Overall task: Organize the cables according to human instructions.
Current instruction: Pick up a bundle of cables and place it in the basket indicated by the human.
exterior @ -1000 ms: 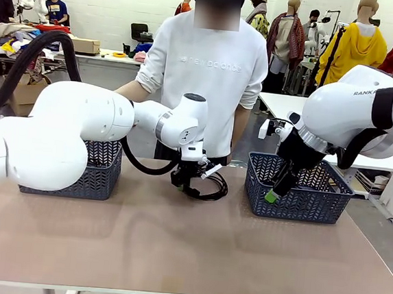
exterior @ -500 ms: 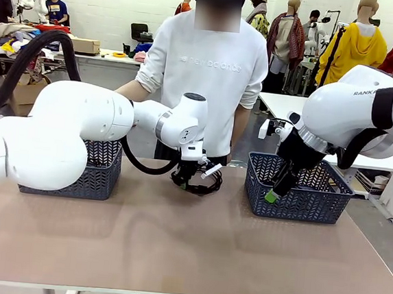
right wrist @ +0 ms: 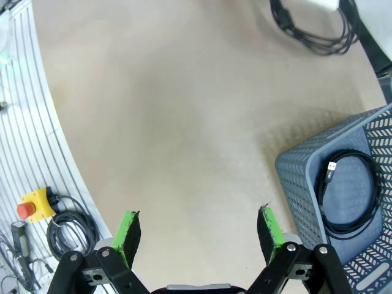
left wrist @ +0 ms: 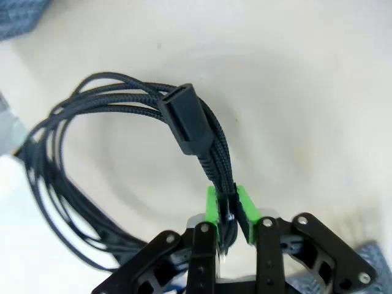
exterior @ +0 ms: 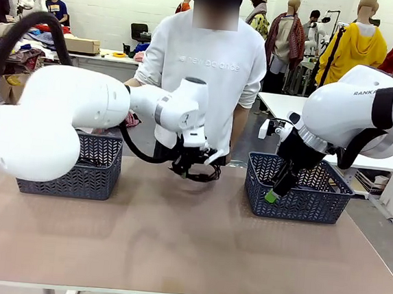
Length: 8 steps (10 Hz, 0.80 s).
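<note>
From the front, the left gripper held a coiled cable just above the table, between the left basket and the right basket, directly before the person, lifting it upward. In the left wrist view, green pads pinched the braided strands for carrying. In the right wrist view, the right gripper gaped wide beside the right basket, where another cable lay sorted.

Cable betw. left basket & right basket, person behind
</note>
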### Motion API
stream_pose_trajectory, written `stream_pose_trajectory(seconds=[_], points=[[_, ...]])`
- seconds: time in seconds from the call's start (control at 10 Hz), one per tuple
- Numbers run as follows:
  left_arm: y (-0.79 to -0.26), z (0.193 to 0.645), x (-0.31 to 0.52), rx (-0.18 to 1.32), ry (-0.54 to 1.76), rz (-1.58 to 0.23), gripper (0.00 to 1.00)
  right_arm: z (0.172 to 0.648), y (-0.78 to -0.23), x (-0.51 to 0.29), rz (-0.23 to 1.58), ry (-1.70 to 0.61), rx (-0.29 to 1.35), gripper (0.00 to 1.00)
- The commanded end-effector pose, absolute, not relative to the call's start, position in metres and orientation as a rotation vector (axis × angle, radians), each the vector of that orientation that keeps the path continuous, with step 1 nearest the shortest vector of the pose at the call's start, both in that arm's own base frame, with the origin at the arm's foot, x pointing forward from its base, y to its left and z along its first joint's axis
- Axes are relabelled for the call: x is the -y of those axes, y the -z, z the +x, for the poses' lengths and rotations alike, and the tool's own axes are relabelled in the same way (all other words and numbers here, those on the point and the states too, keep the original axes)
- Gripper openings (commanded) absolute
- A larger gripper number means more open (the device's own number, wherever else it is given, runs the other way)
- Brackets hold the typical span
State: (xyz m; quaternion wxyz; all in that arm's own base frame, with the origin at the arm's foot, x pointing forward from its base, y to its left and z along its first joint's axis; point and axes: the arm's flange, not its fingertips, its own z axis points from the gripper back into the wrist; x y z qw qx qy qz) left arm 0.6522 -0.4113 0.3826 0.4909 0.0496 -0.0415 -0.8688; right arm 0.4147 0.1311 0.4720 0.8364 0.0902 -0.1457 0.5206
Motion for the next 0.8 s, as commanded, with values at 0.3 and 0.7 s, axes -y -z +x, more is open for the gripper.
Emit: stream_pose_trajectory(seconds=[0.3,0.7], points=[[-0.487,0.597,0.323,0.185,1.783,0.042,0.00,0.417,-0.474,-0.131,0.179,-1.105,0.297,1.00],[-0.528,0.568,0.218,0.236,1.695,0.083,0.00,0.417,-0.474,-0.131,0.179,-1.105,0.297,1.00]])
